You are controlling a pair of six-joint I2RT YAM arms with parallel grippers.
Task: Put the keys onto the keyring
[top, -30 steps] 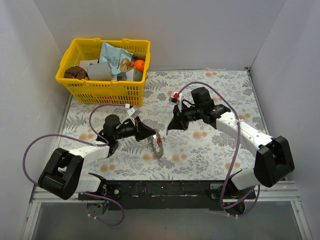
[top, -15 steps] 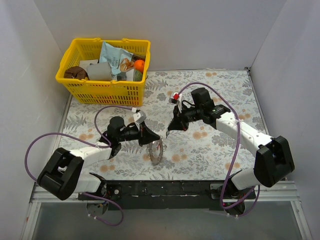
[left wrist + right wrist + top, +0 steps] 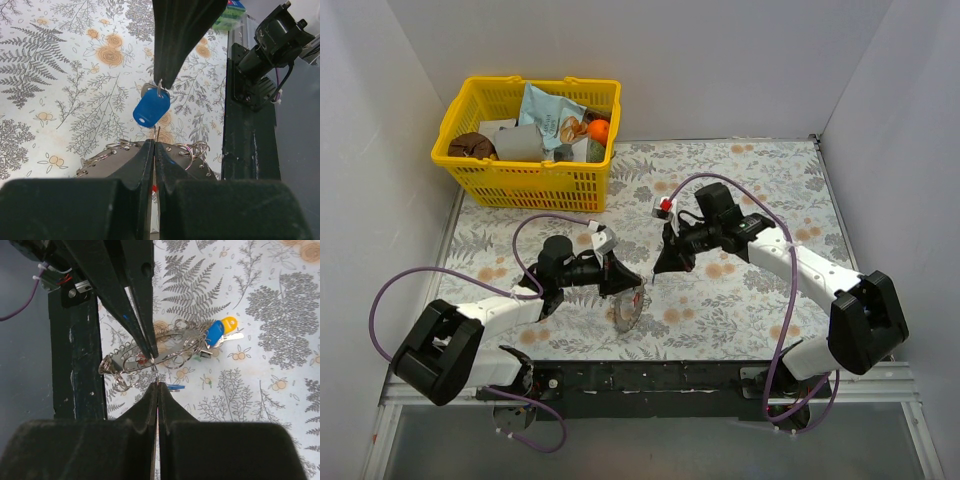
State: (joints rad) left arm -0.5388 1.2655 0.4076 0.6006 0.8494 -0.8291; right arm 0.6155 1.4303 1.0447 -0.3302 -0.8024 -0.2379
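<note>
My left gripper (image 3: 623, 284) is shut on the keyring (image 3: 631, 306), a silver scalloped disc with small wire loops round its rim, held on edge just above the floral cloth. In the left wrist view my fingers (image 3: 135, 170) clamp the keyring (image 3: 102, 164). My right gripper (image 3: 656, 269) is shut on the small wire loop of a blue key (image 3: 151, 111), which hangs free near the keyring's rim. In the right wrist view, my right gripper (image 3: 157, 385) is close to the left fingertips (image 3: 150, 347) at the keyring (image 3: 131, 361). A blue-capped key (image 3: 215, 332) and a yellow-capped one (image 3: 229, 324) hang on its far side.
A yellow basket (image 3: 525, 183) full of groceries stands at the back left. The black mounting rail (image 3: 650, 378) runs along the near edge, close under the keyring. White walls close in the left, back and right sides.
My left gripper has carried the keyring right and nearer the table's front. My right gripper has shifted slightly toward the table's front, and the two tips are close together.
</note>
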